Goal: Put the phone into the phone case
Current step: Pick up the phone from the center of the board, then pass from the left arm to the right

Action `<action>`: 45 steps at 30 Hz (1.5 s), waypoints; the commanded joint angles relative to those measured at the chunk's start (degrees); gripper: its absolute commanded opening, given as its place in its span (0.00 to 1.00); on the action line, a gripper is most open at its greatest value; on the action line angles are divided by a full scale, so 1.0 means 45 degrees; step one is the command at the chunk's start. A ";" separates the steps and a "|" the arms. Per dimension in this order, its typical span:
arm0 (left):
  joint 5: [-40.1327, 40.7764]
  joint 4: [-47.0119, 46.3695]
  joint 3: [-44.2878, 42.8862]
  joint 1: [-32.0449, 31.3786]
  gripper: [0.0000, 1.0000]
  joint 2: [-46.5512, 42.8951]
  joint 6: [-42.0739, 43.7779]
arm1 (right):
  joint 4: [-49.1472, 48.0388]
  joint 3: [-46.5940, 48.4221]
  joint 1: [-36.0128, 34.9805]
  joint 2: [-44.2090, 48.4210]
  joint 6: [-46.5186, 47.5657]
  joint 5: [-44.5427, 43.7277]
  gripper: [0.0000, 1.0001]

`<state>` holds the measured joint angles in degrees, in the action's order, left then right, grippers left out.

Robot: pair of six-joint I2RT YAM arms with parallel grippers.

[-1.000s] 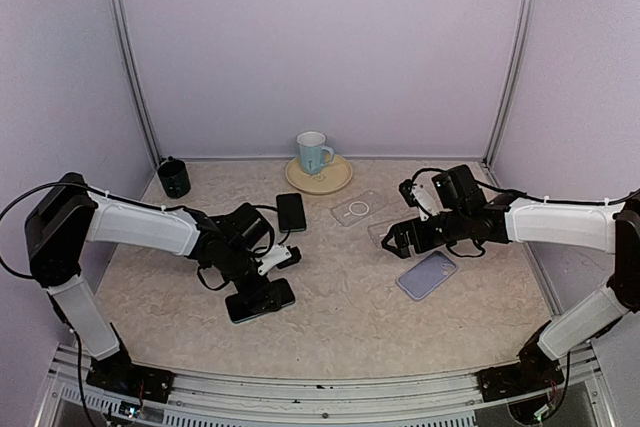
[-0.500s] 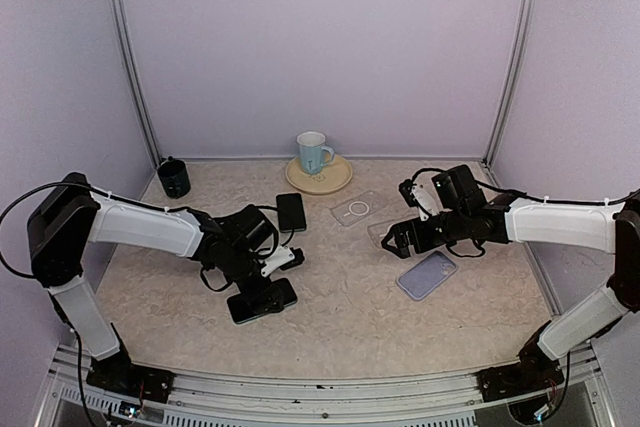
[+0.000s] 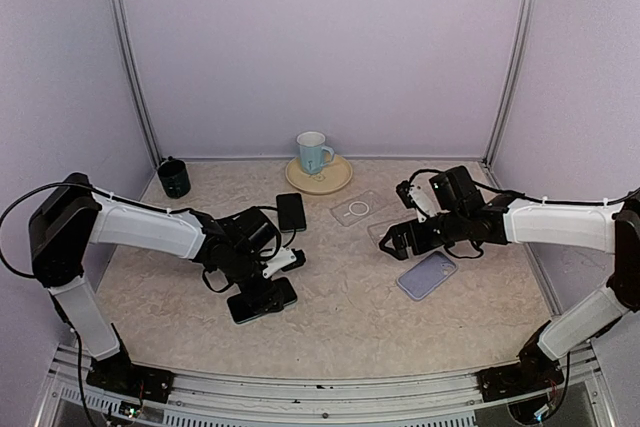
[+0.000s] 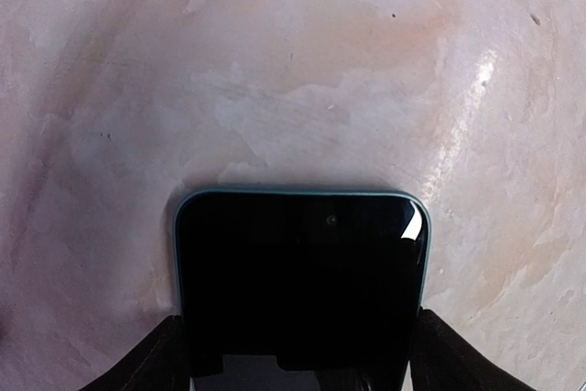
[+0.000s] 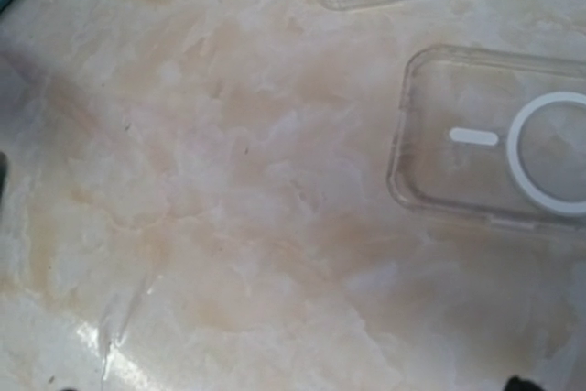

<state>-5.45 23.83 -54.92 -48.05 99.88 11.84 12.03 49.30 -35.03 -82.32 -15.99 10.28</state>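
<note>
Phone lying flat left of the bench's centre, clasped across its width by the left end effector, fingers against both long edges. Right end effector spread wide, empty, above the clear phone case right of centre.

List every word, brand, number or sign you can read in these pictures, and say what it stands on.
No readable text anywhere.
Clear plastic phone case: only a white ring and short bar, no letters.
Black phone with a teal rim: screen dark, blank.
Light blue mug: any marking too small to tell.
</note>
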 commanded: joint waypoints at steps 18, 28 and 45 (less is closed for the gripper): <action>0.1153 0.0113 -0.0454 -0.0570 0.45 0.0221 -0.0352 | -0.1461 -0.0116 -0.0382 -0.1104 -0.0591 0.1949 0.99; 0.1542 -0.1537 -0.0981 -0.1308 0.42 -0.0123 -0.0721 | -0.2073 0.0000 -0.0662 -0.1689 -0.1233 0.3123 0.98; 0.1273 -0.3842 -0.1097 -0.1993 0.43 0.0103 -0.1188 | -0.2988 0.0060 -0.1326 -0.2420 -0.2023 0.4088 0.92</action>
<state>0.64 11.79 -57.60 -56.49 100.79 7.51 1.26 49.28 -39.66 -92.09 -23.77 27.18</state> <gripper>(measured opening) 0.741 0.923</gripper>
